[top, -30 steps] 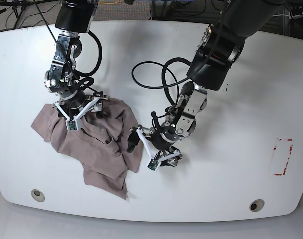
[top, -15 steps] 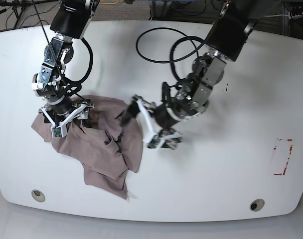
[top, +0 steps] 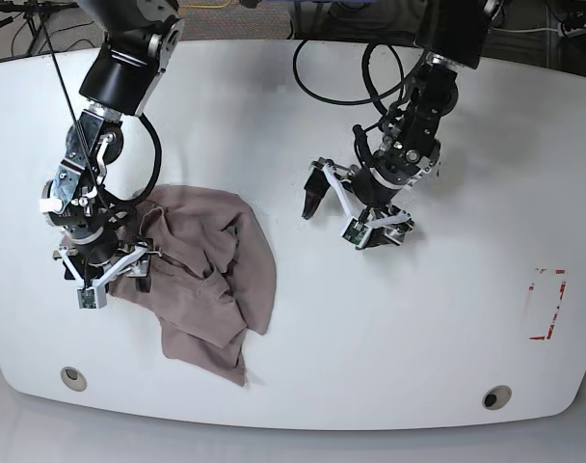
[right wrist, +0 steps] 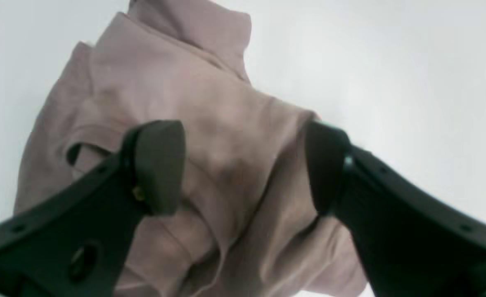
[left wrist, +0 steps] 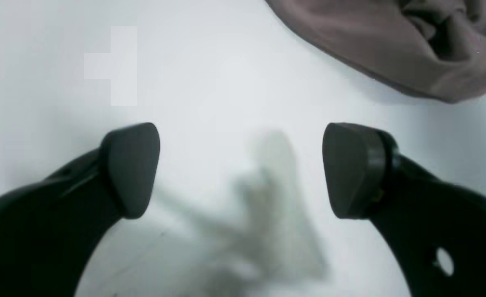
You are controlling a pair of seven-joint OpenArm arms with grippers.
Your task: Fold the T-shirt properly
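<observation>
One crumpled mauve-brown cotton T-shirt point(top: 201, 280) lies on one white table point(top: 418, 328). Two black grippers show — the right gripper point(top: 108, 273) over the shirt's edge, the left gripper point(top: 353, 214) apart from it. Two round holes point(top: 73, 377) sit in the tabletop — one red-outlined rectangle point(top: 545, 305) too.

Bare white desk point(top: 438, 318) stretches between the crumpled T-shirt point(top: 201, 280) and the left gripper point(top: 356, 214), jaws spread over empty surface. The right gripper point(top: 105, 265) crowds the shirt's left edge, jaws apart above the cloth.
</observation>
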